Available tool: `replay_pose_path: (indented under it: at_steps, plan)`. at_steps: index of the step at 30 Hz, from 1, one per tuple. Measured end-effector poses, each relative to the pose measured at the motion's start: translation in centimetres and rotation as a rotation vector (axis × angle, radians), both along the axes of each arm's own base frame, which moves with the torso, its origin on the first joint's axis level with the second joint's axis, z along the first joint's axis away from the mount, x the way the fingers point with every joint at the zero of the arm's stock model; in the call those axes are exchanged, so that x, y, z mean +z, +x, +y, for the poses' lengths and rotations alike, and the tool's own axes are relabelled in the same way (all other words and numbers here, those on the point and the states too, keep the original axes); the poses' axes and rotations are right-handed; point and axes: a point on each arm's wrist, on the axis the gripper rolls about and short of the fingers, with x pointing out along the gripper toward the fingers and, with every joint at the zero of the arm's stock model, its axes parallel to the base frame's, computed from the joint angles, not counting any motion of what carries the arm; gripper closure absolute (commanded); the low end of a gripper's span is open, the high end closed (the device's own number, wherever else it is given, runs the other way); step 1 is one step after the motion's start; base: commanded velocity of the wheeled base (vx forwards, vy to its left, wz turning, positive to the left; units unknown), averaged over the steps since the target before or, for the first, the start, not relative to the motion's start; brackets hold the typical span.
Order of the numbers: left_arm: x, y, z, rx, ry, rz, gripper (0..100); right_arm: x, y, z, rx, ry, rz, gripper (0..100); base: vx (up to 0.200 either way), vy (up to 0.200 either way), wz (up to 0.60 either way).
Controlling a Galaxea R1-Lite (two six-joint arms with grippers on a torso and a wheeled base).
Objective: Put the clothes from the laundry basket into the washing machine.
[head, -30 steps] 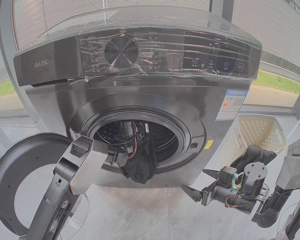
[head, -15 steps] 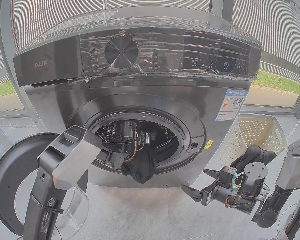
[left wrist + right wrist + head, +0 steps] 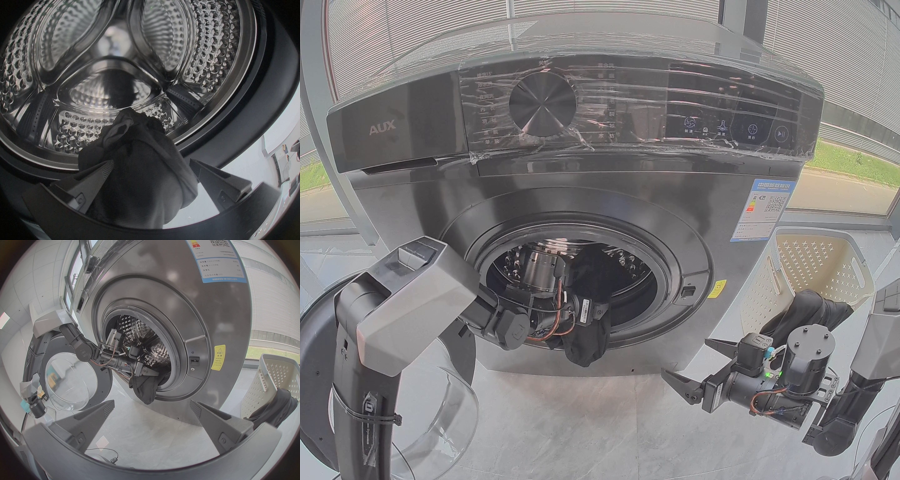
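Left arm (image 3: 406,300): silver-grey angular shell, black joints, orange and black wrist cables. Right arm (image 3: 809,350): black cylindrical motor housing, green light, black wedge-shaped pincer (image 3: 685,357).

Glossy metal drum (image 3: 200,47), matt cloth (image 3: 147,175)

The washing machine (image 3: 675,206) has its mouth half blocked. The left gripper (image 3: 150,162) sits in the left part, jaws apart, and a black garment (image 3: 584,347) hangs over the near lower lip. The upper right of the mouth is free. The open door (image 3: 315,375) bars the left side. Open floor (image 3: 581,425) lies between the machine and the right gripper (image 3: 687,357), which is spread wide beside the basket (image 3: 825,262) on the right.
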Motion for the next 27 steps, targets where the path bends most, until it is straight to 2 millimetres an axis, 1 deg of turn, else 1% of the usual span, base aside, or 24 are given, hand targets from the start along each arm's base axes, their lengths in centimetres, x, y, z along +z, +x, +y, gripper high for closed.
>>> replay_pose_path:
  at_steps: [11, 12, 19, 23, 27]
  plan:
    - [-2.3, 0.3, 0.1, -0.004, 0.032, 0.025, 0, 0.0, 0.0, -0.1, -0.001, -0.001, 0.001, 0, 0.000, 0.000, 0.00]
    - [-2.4, 0.3, 0.1, -0.004, 0.034, 0.024, 100, 0.0, 0.0, -0.1, 0.000, -0.001, 0.001, 0, 0.000, 0.000, 0.00]
    - [-3.2, 0.6, 0.2, 0.004, 0.027, 0.011, 100, 0.0, 0.0, -0.1, 0.001, -0.001, 0.002, 0, 0.000, 0.000, 0.00]
    - [-3.2, 0.9, 0.2, 0.011, 0.014, -0.009, 100, 0.0, 0.0, 0.0, 0.001, 0.000, 0.002, 0, 0.000, 0.000, 0.00]
    - [-2.0, 2.0, -0.3, 0.036, -0.036, -0.113, 100, -0.1, 0.0, 0.0, 0.001, -0.002, 0.004, 0, 0.000, 0.000, 0.00]
